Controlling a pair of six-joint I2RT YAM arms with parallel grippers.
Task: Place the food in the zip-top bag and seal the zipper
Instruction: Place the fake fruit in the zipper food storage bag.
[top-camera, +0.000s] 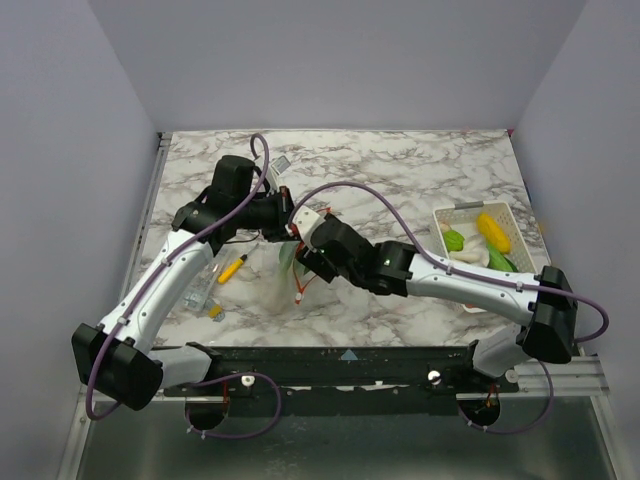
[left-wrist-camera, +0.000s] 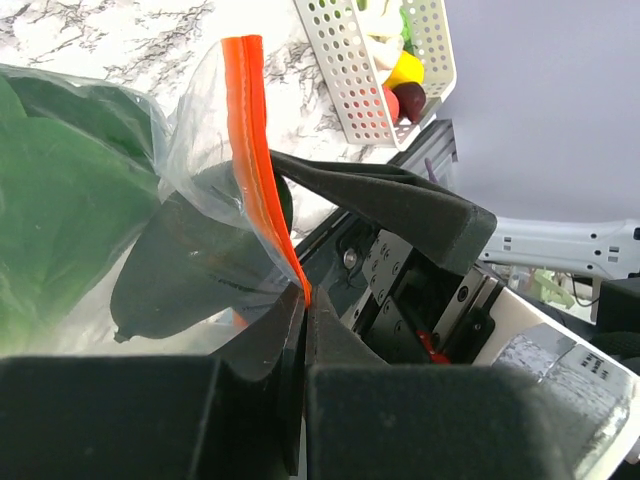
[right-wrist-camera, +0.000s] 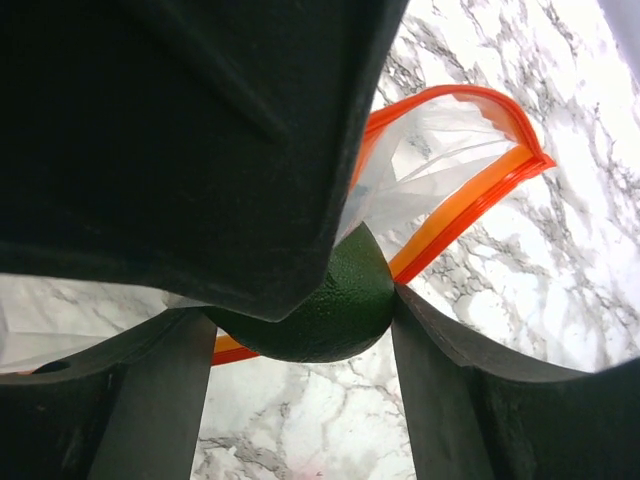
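Observation:
The clear zip-top bag lies at the table's middle-left, its mouth lifted. My left gripper is shut on the bag's red-orange zipper, which is pinched between its pads. A leafy green vegetable lies inside the bag. My right gripper is opening around a dark green, pebbled food piece at the open bag mouth. The zipper curves open behind the piece. The piece also shows through the plastic in the left wrist view. More food, yellow, green and white pieces, sits in the tray.
The white slotted tray stands at the right, and it also shows in the left wrist view. A short yellow-handled screwdriver and a small clear plastic item lie left of the bag. The two arms meet over the bag.

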